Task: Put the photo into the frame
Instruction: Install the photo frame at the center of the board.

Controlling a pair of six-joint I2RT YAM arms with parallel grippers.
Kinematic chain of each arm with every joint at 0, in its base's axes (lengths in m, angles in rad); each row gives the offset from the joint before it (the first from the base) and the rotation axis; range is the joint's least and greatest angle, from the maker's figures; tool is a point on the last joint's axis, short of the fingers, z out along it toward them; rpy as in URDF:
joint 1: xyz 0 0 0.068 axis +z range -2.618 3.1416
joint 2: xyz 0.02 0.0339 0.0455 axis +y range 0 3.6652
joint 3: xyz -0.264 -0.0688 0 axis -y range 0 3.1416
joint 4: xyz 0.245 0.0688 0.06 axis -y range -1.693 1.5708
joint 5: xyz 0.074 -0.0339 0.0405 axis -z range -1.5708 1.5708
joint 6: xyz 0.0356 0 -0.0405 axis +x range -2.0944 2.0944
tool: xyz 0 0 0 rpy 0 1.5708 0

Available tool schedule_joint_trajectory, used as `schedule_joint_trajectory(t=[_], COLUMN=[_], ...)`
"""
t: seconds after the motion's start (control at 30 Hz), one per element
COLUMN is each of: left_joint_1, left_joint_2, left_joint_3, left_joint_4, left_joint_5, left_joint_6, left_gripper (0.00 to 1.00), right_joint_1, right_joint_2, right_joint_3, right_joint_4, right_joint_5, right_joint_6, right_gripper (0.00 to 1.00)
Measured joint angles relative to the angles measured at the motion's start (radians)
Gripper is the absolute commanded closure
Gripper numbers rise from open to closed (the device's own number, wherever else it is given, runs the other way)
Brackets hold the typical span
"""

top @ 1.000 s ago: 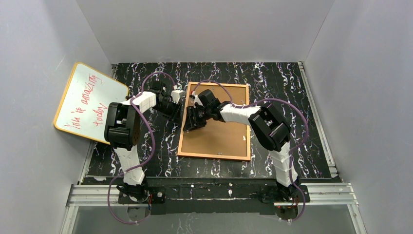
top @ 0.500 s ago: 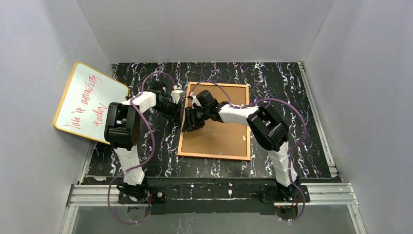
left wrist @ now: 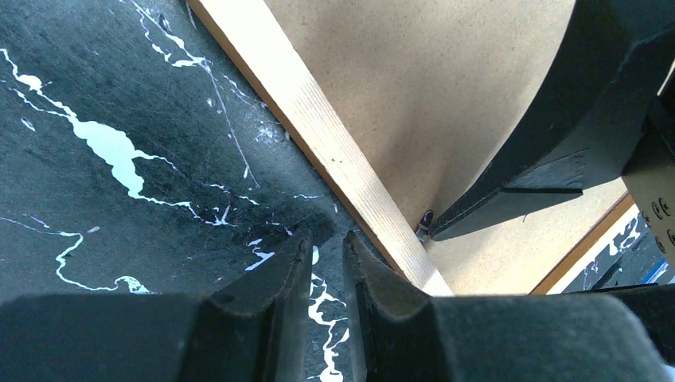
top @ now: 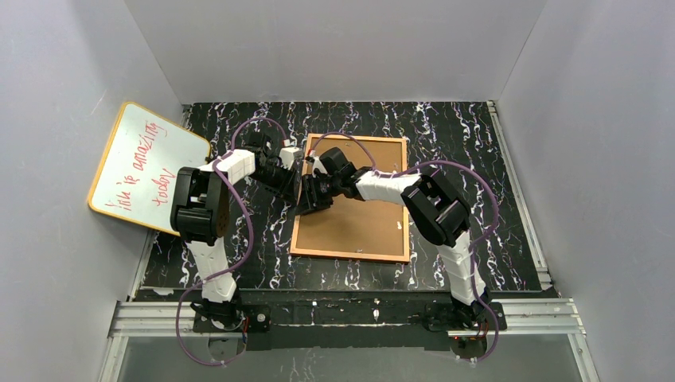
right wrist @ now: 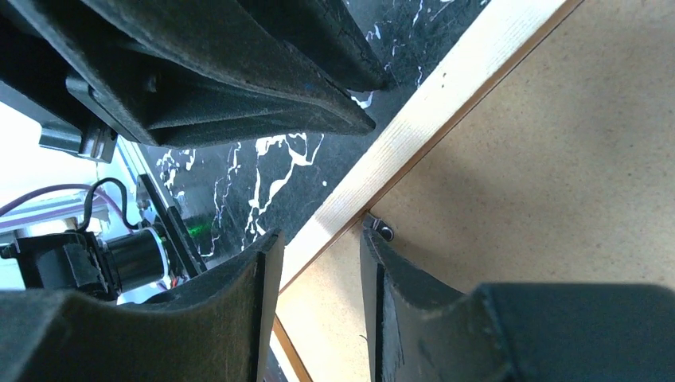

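The frame (top: 358,227) lies face down on the black marbled table, brown board back up. The photo is not in view. My left gripper (top: 294,185) rests on the table just outside the frame's left border (left wrist: 334,151); its jaws stand a narrow gap apart with nothing between them (left wrist: 328,239), and the right fingertip touches the border. My right gripper (top: 312,197) is open and straddles that same left border (right wrist: 414,111). One fingertip (right wrist: 374,247) sits on the board beside a small metal tab (right wrist: 384,231). The tab also shows in the left wrist view (left wrist: 426,217).
A yellow-edged whiteboard (top: 143,167) with red writing leans at the left wall. Grey walls enclose the table on three sides. The two grippers are almost touching each other at the frame's left edge.
My right gripper has shifted slightly left, toward the frame's left border and the left gripper. The left arm and the frame have not moved.
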Motion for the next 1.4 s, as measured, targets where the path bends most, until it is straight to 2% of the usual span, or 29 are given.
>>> schedule_joint_trajectory(t=[0.33, 0.63, 0.9, 1.1, 1.4], left_joint_1=[0.0, 0.0, 0.0, -0.005, -0.029], left_joint_2=[0.0, 0.0, 0.019, 0.038, 0.042], left_joint_3=[-0.001, 0.009, 0.039, 0.039, 0.039], left_joint_4=[-0.007, -0.022, -0.007, 0.005, 0.02], left_joint_5=[0.0, -0.004, 0.012, 0.018, 0.019], left_joint_6=[0.016, 0.013, -0.021, -0.033, -0.048], left_gripper=[0.82, 0.83, 0.84, 0.84, 0.85], right_joint_1=[0.001, -0.014, -0.178, -0.29, -0.294], right_joint_2=[0.012, -0.026, -0.098, -0.034, 0.125], right_joint_3=[0.01, 0.009, 0.024, 0.092, 0.244], right_joint_4=[0.014, 0.003, 0.023, 0.011, -0.025], right_joint_5=[-0.002, 0.003, -0.009, 0.003, -0.002], right_joint_6=[0.017, 0.009, -0.001, -0.023, -0.036], right_gripper=[0.52, 0.39, 0.38, 0.4, 0.41])
